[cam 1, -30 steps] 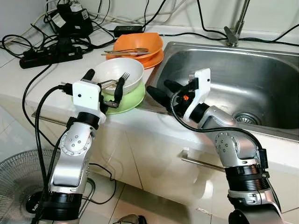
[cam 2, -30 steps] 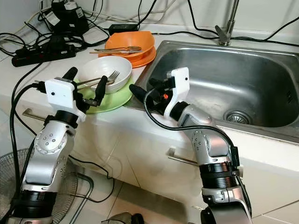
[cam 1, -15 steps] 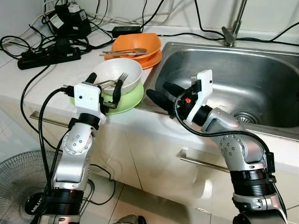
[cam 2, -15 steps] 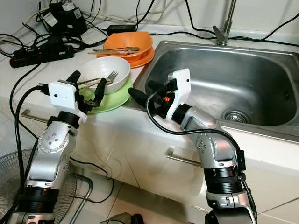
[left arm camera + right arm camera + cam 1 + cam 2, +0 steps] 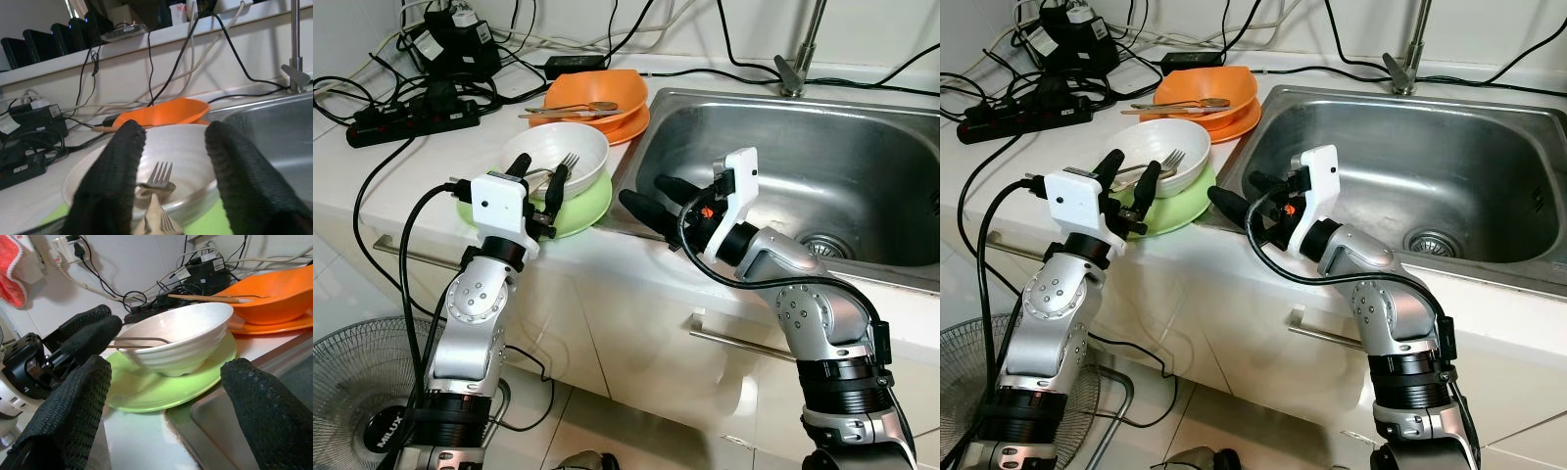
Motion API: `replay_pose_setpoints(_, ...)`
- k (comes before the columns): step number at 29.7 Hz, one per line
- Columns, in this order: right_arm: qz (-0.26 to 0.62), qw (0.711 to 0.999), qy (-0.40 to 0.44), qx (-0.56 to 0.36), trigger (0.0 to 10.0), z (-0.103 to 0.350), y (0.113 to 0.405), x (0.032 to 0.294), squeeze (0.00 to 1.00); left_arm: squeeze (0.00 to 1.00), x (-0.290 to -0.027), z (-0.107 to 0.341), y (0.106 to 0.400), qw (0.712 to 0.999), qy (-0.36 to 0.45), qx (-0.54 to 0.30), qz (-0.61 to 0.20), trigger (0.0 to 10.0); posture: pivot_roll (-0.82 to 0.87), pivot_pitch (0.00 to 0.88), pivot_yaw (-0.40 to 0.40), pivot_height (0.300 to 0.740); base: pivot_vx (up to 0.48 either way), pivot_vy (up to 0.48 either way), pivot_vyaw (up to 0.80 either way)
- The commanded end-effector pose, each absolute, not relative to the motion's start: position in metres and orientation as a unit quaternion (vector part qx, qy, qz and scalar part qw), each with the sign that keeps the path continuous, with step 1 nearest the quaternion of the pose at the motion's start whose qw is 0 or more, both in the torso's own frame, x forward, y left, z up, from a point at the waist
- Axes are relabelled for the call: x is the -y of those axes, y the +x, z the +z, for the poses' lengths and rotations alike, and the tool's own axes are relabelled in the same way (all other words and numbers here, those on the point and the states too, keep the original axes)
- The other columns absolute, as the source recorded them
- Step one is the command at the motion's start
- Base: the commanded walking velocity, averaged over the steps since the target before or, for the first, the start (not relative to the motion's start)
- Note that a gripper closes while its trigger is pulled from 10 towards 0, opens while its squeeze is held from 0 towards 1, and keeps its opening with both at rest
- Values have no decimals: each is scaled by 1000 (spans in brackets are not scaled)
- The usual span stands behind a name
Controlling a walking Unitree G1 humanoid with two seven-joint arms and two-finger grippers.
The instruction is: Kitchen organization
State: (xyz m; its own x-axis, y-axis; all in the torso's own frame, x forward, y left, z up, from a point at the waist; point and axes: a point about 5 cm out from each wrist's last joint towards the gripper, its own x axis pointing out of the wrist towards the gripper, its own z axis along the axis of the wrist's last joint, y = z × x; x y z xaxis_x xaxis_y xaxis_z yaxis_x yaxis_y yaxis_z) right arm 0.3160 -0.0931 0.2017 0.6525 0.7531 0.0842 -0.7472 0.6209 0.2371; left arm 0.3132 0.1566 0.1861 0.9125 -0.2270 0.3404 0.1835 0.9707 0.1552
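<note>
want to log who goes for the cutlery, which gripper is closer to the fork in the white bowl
Left. The left gripper has its open fingers on either side of the fork handle at the white bowl. The right gripper sits open at the sink edge, beside the green plate.

One white bowl (image 5: 555, 157) on one green plate (image 5: 583, 210), one fork (image 5: 557, 168) in it. One orange bowl (image 5: 602, 90) farther back. One sink (image 5: 822, 166), one tap (image 5: 800, 54), one fan (image 5: 352, 382).
</note>
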Motion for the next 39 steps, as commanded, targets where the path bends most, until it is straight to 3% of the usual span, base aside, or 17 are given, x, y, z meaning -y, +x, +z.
replay_pose_setpoints(1, 421, 898, 131, -8, 10000, 204, 314, 90, 0, 0, -161, 186, 315, 976, 60, 180, -103, 0, -19, 54, 130, 740, 0, 0, 0)
replay_pose_setpoints(22, 399, 906, 143, -6, 10000, 204, 319, 90, 0, 0, -163, 190, 316, 976, 50, 183, -104, 0, -13, 52, 128, 740, 0, 0, 0)
replay_pose_setpoints(39, 422, 896, 138, -17, 10000, 201, 313, 89, 0, 0, -161, 197, 316, 974, 43, 193, -114, 0, -15, 56, 125, 740, 0, 0, 0)
